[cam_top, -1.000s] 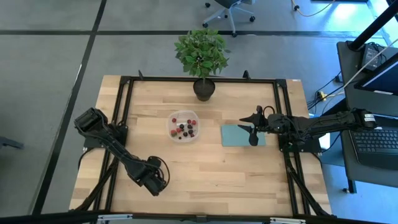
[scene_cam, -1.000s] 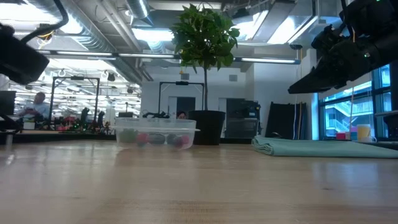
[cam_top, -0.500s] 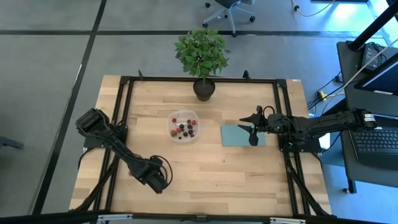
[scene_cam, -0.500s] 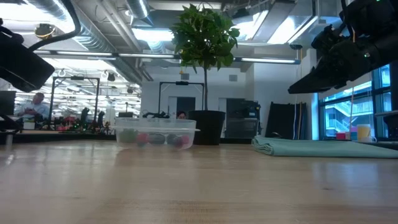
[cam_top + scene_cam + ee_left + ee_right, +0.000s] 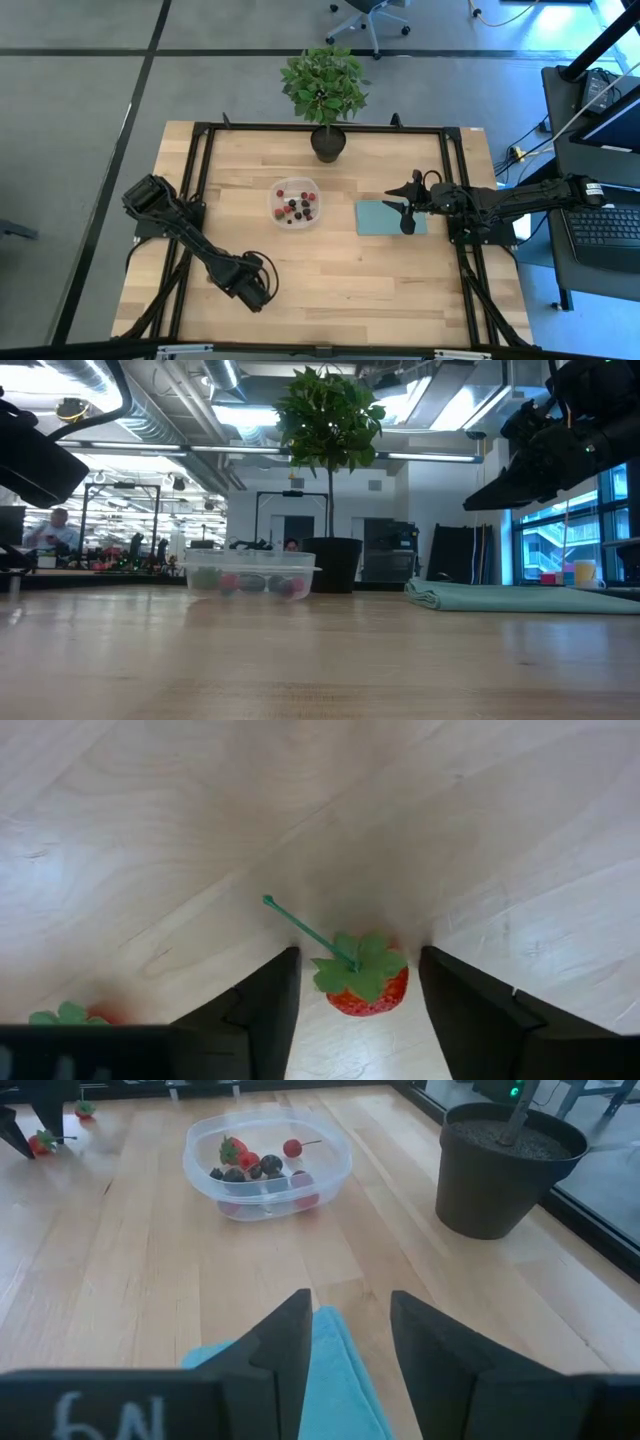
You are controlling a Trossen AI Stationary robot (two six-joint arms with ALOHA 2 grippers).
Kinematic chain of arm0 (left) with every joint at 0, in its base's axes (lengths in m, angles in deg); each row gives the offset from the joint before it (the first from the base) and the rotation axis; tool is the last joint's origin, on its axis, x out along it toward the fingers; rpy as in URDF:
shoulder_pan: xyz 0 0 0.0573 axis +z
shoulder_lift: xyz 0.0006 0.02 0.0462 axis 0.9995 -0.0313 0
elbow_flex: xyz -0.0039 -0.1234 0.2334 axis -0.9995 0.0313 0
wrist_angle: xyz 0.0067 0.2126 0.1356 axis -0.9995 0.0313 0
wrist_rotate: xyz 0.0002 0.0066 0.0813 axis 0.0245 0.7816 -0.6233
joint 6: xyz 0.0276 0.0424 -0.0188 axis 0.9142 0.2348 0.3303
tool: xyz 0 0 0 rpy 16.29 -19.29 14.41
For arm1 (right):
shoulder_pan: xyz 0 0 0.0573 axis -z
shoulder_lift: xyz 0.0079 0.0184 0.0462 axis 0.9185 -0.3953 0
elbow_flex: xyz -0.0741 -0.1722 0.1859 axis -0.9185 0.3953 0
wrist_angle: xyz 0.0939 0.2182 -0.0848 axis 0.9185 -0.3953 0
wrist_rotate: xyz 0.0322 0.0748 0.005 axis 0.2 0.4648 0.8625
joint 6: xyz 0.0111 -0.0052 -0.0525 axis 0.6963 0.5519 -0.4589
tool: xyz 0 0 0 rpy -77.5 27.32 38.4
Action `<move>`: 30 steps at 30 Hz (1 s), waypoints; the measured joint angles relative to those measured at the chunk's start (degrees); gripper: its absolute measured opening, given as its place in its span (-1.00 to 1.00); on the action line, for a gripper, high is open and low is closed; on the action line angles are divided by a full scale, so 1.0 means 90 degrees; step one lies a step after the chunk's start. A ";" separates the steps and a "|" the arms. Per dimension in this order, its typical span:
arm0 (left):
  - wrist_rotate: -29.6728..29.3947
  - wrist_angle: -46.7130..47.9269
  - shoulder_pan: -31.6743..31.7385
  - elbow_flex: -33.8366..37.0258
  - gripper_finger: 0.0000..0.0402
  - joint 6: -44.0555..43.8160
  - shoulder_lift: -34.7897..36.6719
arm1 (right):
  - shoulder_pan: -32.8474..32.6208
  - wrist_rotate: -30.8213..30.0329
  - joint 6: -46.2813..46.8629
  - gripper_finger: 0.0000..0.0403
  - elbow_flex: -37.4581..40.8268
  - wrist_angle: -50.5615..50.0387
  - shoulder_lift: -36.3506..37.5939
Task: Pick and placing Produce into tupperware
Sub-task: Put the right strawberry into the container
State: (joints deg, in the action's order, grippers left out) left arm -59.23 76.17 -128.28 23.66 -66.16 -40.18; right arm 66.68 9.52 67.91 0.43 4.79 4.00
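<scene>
the left gripper (image 5: 358,982) stood open astride a small strawberry (image 5: 367,988) on the bench (image 5: 200,840), fingers apparently clear of it. it looked light and perhaps soft, best pinched gently across the red body, not the thin stem. the right gripper (image 5: 346,1325) waited part-open, empty, over the teal sheet (image 5: 335,1380).

table (image 5: 330,270): pale wood, smooth, matt, visible grain
tupperware (image 5: 266,1162): clear plastic, glossy
teal sheet (image 5: 335,1380): soft folded cloth, matt
strawberry (image 5: 362,982): glossy red skin, matt green leaves
plant pot (image 5: 505,1170): dark, matt
</scene>
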 joint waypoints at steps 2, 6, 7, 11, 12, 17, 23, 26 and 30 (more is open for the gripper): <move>-0.0002 0.0000 -0.0002 0.0002 -0.05 0.0012 -0.0002 | 0.0000 0.0000 -0.0001 -0.30 0.0000 0.0000 0.0000; -0.0007 0.0000 -0.0002 0.0005 -0.06 0.0012 -0.0002 | 0.0000 0.0000 -0.0002 -0.30 0.0000 0.0000 0.0000; -0.0007 0.0001 -0.0002 0.0005 -0.06 0.0012 -0.0002 | 0.0000 0.0000 -0.0002 -0.30 0.0000 0.0000 0.0000; -0.0012 0.0005 -0.0002 0.0005 -0.06 0.0010 -0.0002 | 0.0000 0.0000 -0.0002 -0.30 0.0000 0.0000 0.0000; -0.0012 0.0005 -0.0002 0.0005 -0.06 0.0010 -0.0002 | 0.0000 0.0000 -0.0002 -0.30 0.0000 0.0000 0.0000; -0.0018 0.0010 -0.0002 0.0010 -0.06 0.0017 -0.0002 | 0.0000 0.0000 -0.0002 -0.30 0.0000 0.0000 0.0000; -0.0008 0.0015 -0.0002 0.0010 -0.07 0.0017 -0.0005 | 0.0000 0.0000 -0.0005 -0.30 0.0000 0.0000 0.0000; 0.0024 0.0017 0.0000 0.0012 -0.07 0.0018 -0.0005 | 0.0000 0.0000 -0.0003 -0.30 0.0000 0.0000 0.0000; 0.0048 0.0017 0.0000 0.0012 -0.07 0.0019 -0.0005 | 0.0000 0.0000 -0.0005 -0.30 0.0000 0.0000 0.0000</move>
State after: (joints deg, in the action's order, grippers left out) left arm -58.80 76.33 -128.28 23.77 -65.99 -40.23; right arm 66.68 9.52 67.86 0.43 4.79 4.00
